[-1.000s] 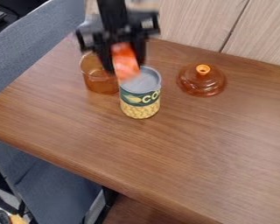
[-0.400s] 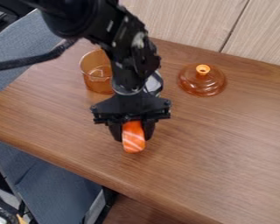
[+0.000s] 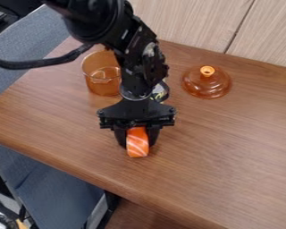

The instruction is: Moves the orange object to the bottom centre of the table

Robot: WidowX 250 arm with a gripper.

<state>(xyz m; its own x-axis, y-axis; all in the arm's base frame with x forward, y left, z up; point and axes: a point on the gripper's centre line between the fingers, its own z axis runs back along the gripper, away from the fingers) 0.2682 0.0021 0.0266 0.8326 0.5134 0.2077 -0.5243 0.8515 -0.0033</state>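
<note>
The gripper (image 3: 137, 139) hangs over the lower middle-left part of the wooden table (image 3: 229, 147), shut on the orange object (image 3: 137, 143). That object is orange with white stripes, like a piece of salmon sushi, and its lower end sticks out below the fingers. Its upper end is hidden by the gripper. Whether it touches the tabletop I cannot tell.
Behind the arm stands a can (image 3: 160, 91), mostly hidden. An amber glass pot (image 3: 102, 80) is left of the arm, and an amber lid (image 3: 206, 82) with an orange knob lies to the right. A wooden panel borders the back.
The gripper has come from above the can toward the table's front with the orange object held. Over the last half second it has shifted only slightly.
</note>
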